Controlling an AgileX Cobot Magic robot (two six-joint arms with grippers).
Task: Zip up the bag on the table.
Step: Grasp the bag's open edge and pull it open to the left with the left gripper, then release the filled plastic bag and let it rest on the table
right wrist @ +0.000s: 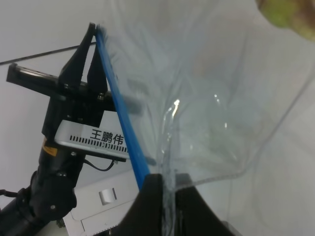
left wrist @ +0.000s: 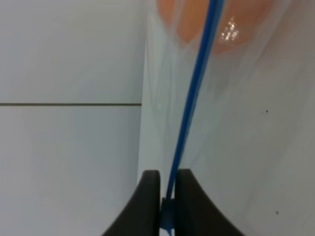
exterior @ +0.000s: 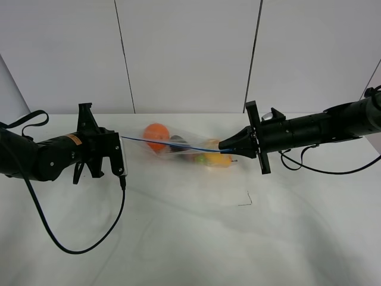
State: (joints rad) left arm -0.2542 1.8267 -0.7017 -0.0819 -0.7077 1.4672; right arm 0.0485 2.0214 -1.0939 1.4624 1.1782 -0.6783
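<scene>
The left gripper [exterior: 119, 140] is closed, pinching the left end of the blue zipper strip [exterior: 169, 143]. The strip runs taut rightward along the bag [exterior: 187, 152], mid-surface [exterior: 190, 238], to the right gripper [exterior: 223, 145], which is clamped on the bag's opposite end. Any sealing stroke likely follows this left-right axis. Inside are an orange fruit [exterior: 156, 134], something dark purple and a yellow piece [exterior: 217, 159]

Bag [exterior: 178, 148] betw. L gripper [exterior: 121, 140] & R gripper [exterior: 222, 145], table [exterior: 190, 238] underneath.
</scene>
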